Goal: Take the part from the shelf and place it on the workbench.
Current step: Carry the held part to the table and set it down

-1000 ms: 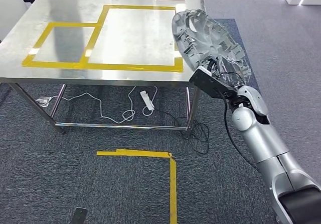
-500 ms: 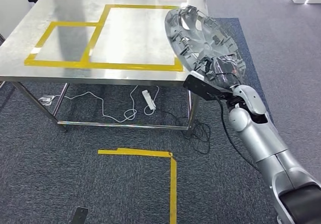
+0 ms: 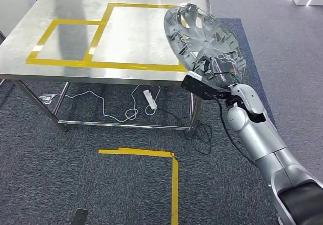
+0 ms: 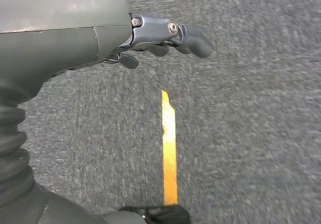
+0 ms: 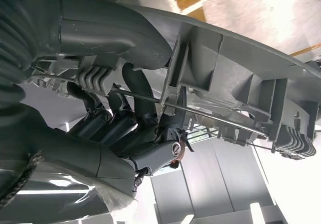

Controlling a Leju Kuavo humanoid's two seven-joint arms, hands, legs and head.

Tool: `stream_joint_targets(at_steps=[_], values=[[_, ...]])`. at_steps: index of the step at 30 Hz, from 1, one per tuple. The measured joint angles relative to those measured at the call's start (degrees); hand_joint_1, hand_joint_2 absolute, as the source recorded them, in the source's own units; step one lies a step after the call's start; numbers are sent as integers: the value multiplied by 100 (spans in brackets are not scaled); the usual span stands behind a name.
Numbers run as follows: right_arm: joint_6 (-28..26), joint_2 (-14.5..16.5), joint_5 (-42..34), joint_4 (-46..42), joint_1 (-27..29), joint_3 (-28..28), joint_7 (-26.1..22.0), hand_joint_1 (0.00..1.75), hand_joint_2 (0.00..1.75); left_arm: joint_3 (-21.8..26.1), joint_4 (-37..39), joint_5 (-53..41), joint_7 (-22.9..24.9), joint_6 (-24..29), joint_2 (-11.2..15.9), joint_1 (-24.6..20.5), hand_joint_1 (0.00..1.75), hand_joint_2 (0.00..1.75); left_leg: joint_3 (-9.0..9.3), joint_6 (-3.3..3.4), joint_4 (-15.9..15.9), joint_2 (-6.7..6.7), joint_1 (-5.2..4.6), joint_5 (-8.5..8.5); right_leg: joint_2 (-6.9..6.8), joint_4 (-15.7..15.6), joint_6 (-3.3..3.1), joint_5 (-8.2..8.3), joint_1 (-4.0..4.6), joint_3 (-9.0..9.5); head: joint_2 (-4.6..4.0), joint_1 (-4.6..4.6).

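One steel workbench (image 3: 22, 48) with two yellow tape rectangles (image 3: 61, 63), power strip (image 3: 149, 99) and cables on carpet beneath. One grey hubcap (image 3: 198, 33), tilted over workbench's right edge, gripped at rim by right hand (image 3: 219, 73); fingers (image 5: 132, 83) hooked through ribs, mostly hidden. Left hand (image 4: 166, 35) over carpet, fingers extended, holding nothing.

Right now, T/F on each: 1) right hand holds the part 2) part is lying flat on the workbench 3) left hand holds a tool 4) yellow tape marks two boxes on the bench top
1) True. The right hand grips the part at its lower rim.
2) False. It is tilted in the air over the workbench's right end, not lying flat.
3) False. The left hand holds nothing and hangs over carpet.
4) True. The yellow tape outlines a smaller and a larger box.
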Motion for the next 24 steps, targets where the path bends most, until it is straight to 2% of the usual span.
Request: stream_joint_targets(at_steps=[2,5,6,7,8,10,11,12,15,17,18,20,21,22,23,24], values=[[-11,-2,1,11,-6,-17,-1,175,175,1,-1,1,0,7,2,2,0,175,20,52,-48,-9,28,27,4,264,46,-187,-3,-134,0,10],[-9,-4,26,54,4,-29,-15,175,175,-1,-1,-2,1,9,-4,-3,0,175,24,89,-55,-35,34,31,14,1358,93,-669,-6,-654,0,17],[-5,-4,44,75,8,-29,-22,175,175,-1,-1,-3,1,8,-7,2,0,175,25,92,-52,-48,33,30,16,1594,103,-715,-7,-777,1,16],[-1,-4,68,97,3,-29,-28,175,175,-1,0,-3,2,7,-7,5,0,175,26,91,-48,-63,34,29,16,1611,107,-646,-8,-802,1,17],[5,-4,97,116,-14,-29,-33,175,175,-1,0,-3,2,5,-7,6,0,175,30,87,-42,-82,35,26,17,1393,105,-473,-12,-712,1,17],[18,-3,169,157,-71,-25,-35,175,175,-3,0,-13,6,-2,-6,-2,0,175,26,59,-19,-119,26,11,56,606,91,-73,-20,-330,0,16],[25,-3,198,175,-101,-19,-35,175,175,-5,0,-18,11,-6,-5,-6,0,175,9,35,2,-135,17,5,84,275,75,33,-23,-164,1,12],[31,-2,222,193,-122,-11,-37,175,175,-7,0,-22,17,-10,-5,-9,0,175,-11,8,16,-147,8,8,109,85,59,66,-20,-67,1,8],[47,-1,254,232,-143,11,-46,175,175,-14,0,-24,29,-15,-3,0,0,175,-49,-67,39,-169,15,12,94,14,-27,46,-10,-36,0,9],[49,0,254,244,-161,11,-45,175,175,-18,0,-25,30,-14,1,3,0,175,-135,-127,266,-129,22,-154,55,-7,-97,58,-31,-14,0,-6],[49,1,255,250,-167,10,-43,175,175,-20,-1,-26,30,-14,2,0,0,175,-247,-159,540,-95,30,-312,35,-14,-121,60,-42,-4,0,-17],[51,1,257,273,-171,16,-42,175,175,-22,-1,-27,30,-14,2,-2,0,175,-576,-203,1288,-54,46,-649,6,-12,-146,54,-39,1,0,-35],[54,2,262,289,-171,21,-42,175,175,-23,-1,-30,30,-15,2,1,0,175,-696,-212,1552,-48,52,-721,-7,-10,-148,51,-37,3,0,-34],[56,2,268,304,-173,27,-42,175,175,-24,0,-32,30,-15,1,4,0,175,-733,-211,1629,-45,54,-692,-17,-9,-150,48,-37,7,0,-35],[60,3,278,316,-178,32,-42,175,175,-26,0,-35,30,-16,1,6,0,175,-660,-201,1473,-39,54,-554,-24,-8,-148,44,-36,16,0,-36],[66,4,288,329,-187,39,-42,175,175,-28,0,-39,30,-16,2,5,0,175,-497,-178,1127,-24,50,-344,-31,-8,-142,37,-35,29,0,-36]])
